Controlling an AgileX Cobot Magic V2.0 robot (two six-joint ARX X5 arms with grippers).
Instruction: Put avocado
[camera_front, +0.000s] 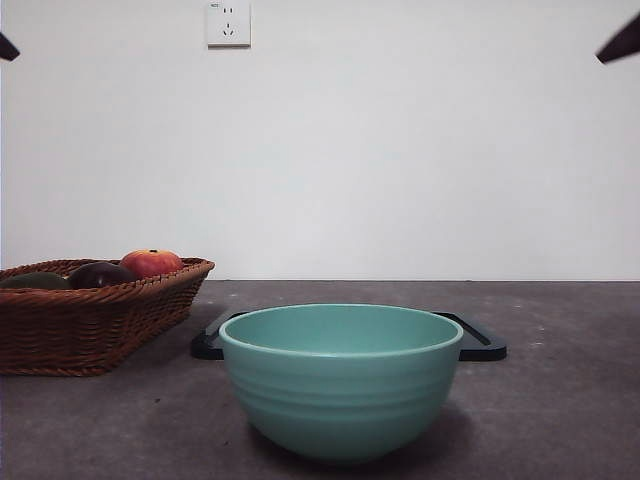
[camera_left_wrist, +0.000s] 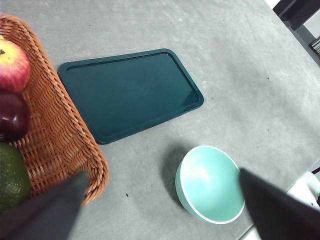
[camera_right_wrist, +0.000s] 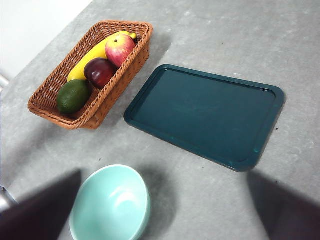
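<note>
Fingers of left gripper (camera_left_wrist: 160, 210) and right gripper (camera_right_wrist: 165, 210): spread apart, nothing held | avocado (camera_right_wrist: 73, 96): kept in basket (camera_right_wrist: 50, 107), well away from both | likely smooth, firm, slippery; best held across its round middle

Avocado (camera_right_wrist: 73, 96) in basket (camera_right_wrist: 49, 106); bowl (camera_front: 341, 390) before tray (camera_right_wrist: 210, 117)

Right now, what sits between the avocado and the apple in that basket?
The dark purple-maroon fruit lies between the avocado and the apple, with a banana alongside; the right wrist view shows it best.
</note>
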